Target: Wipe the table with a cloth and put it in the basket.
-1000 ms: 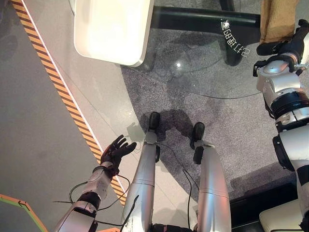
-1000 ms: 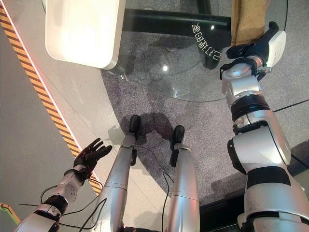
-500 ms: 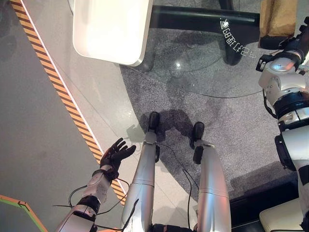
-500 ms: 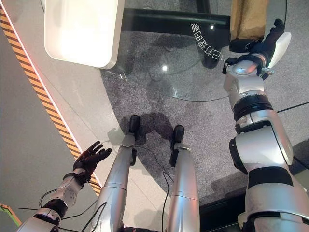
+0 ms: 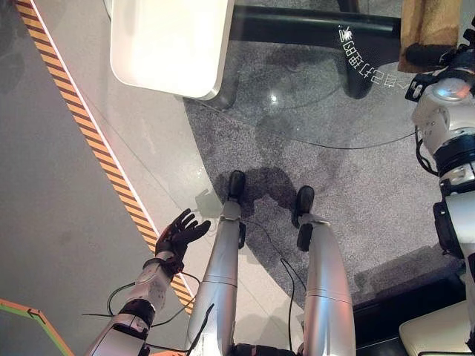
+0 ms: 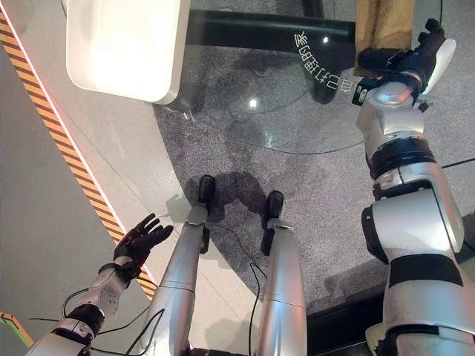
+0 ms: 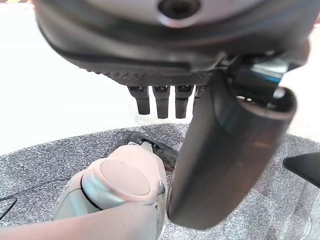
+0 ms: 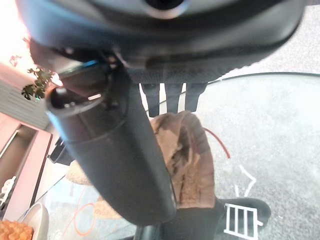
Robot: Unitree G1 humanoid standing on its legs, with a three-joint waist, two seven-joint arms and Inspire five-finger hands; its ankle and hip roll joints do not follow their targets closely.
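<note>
A tan cloth [image 6: 384,22] lies on the far right part of the round glass table [image 5: 319,111]; it looks bunched in the right wrist view [image 8: 192,165]. My right hand [image 6: 415,58] is stretched out over the cloth's near edge. Its thumb lies over the cloth and its fingers stand apart to the right of it. I cannot tell whether it touches the cloth. My left hand [image 5: 180,233] hangs low at the left over the floor, open, palm facing inward and holding nothing, with straight fingers [image 7: 160,100].
A white rounded tray [image 5: 171,44] stands at the back left on the glass table. A black base bar [image 5: 297,30] shows through the glass. Orange-black striped tape [image 5: 89,133] runs across the floor. A white object [image 5: 438,334] sits at the lower right.
My right arm has shifted only slightly to the right, the hand staying at the cloth's near edge. The left hand has barely moved.
</note>
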